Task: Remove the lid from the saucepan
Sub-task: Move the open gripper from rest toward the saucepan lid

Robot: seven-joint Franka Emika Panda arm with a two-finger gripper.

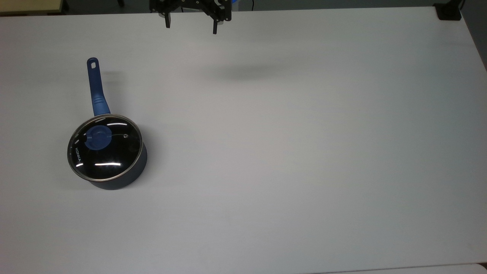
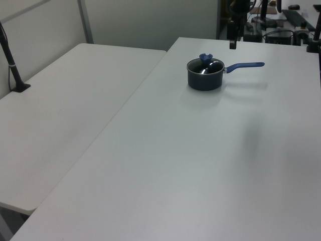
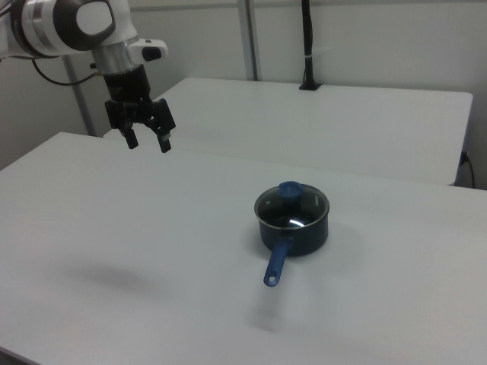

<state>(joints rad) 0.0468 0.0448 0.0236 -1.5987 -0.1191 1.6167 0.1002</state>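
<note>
The dark navy saucepan stands on the white table at the top view's left, its long blue handle pointing toward the top edge. The glass lid sits on it, steel rim all round, blue knob in the middle. My gripper hangs high above the table at the top view's upper edge, far from the pan, open with nothing between its fingers. In the left view one finger shows beyond the pan.
A second white table adjoins along the left view's left, with a black post clamped to it. A black clamp sits at the top view's upper right corner. The gripper's shadow falls on the table.
</note>
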